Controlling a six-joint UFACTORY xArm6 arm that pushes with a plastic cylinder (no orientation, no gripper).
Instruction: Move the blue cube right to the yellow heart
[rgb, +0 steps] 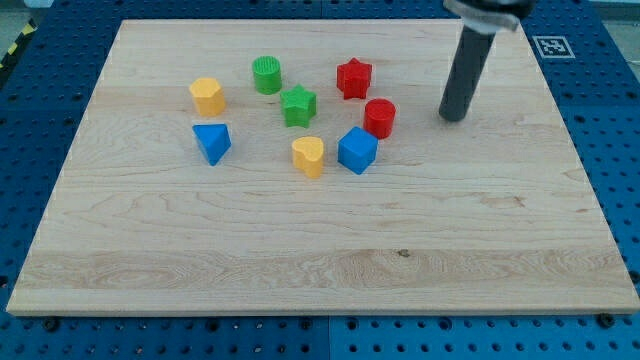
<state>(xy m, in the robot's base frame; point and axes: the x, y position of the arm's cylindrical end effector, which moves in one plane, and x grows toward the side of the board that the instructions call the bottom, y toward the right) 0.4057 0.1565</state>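
Observation:
The blue cube (357, 150) sits near the board's middle, just to the view's right of the yellow heart (309, 156), with a narrow gap between them. My tip (453, 117) touches the board to the view's upper right of the blue cube, well apart from it, with the red cylinder (379, 118) between them.
A red star (353, 78), a green star (298, 106), a green cylinder (267, 75), a yellow hexagonal block (207, 96) and a blue triangular block (211, 142) lie around. All rest on the wooden board (320, 260), which lies on a blue perforated table (30, 100).

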